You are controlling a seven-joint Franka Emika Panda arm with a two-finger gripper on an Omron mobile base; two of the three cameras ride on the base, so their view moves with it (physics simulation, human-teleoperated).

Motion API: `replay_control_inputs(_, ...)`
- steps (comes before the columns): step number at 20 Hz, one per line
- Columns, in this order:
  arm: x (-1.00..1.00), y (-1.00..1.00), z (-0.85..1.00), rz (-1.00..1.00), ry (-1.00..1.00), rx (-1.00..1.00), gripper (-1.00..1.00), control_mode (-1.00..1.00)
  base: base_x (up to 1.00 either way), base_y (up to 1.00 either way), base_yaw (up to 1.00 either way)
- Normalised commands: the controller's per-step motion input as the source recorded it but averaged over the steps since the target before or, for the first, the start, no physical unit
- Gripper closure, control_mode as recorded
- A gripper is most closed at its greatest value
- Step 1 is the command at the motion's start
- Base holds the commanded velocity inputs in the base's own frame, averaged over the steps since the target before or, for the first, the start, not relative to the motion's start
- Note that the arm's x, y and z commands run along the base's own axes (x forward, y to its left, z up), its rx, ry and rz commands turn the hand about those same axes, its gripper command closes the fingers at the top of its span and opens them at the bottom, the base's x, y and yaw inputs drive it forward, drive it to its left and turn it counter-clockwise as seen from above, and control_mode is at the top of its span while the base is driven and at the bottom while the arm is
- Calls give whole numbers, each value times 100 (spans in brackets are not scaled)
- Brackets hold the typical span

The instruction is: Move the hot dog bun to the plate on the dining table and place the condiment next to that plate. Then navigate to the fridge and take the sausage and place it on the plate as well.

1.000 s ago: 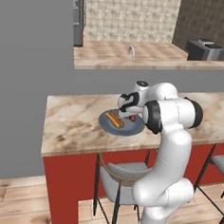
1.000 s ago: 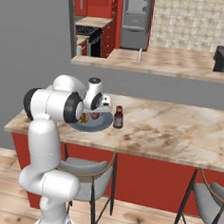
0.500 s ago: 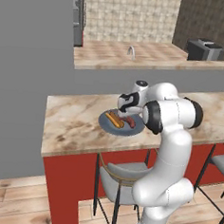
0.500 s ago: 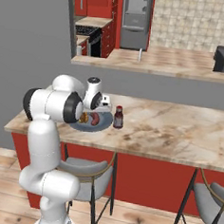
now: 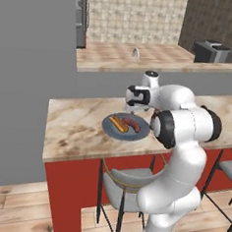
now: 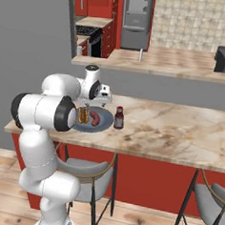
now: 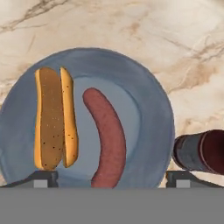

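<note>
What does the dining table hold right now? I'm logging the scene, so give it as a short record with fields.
plate: round blue-grey plate on the beige marbled dining table
bun: split tan-yellow hot dog bun lying on the plate
sausage: curved reddish-brown sausage on the plate, beside the bun
condiment: dark red sauce bottle upright on the table next to the plate
pincer: pincer open above the plate, holding nothing

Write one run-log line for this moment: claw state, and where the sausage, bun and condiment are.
claw: open, above plate | sausage: lying on plate beside hot dog bun | condiment: upright on dining table next to plate
</note>
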Motion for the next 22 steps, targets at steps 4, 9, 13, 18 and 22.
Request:
replay_control_inputs(4,-75,1,79,0,-3,0,-100,-100,0,0,0)
replay_control_inputs(9,-94,0,89,-1,-5,0,-100,-100,0,0,0)
replay_control_inputs(13,-100,0,94,-2,-5,0,-100,-100,0,0,0)
replay_control_inputs(18,-100,0,91,-1,-8,0,-100,-100,0,0,0)
replay_control_inputs(22,-100,0,78,0,-9,0,-100,-100,0,0,0)
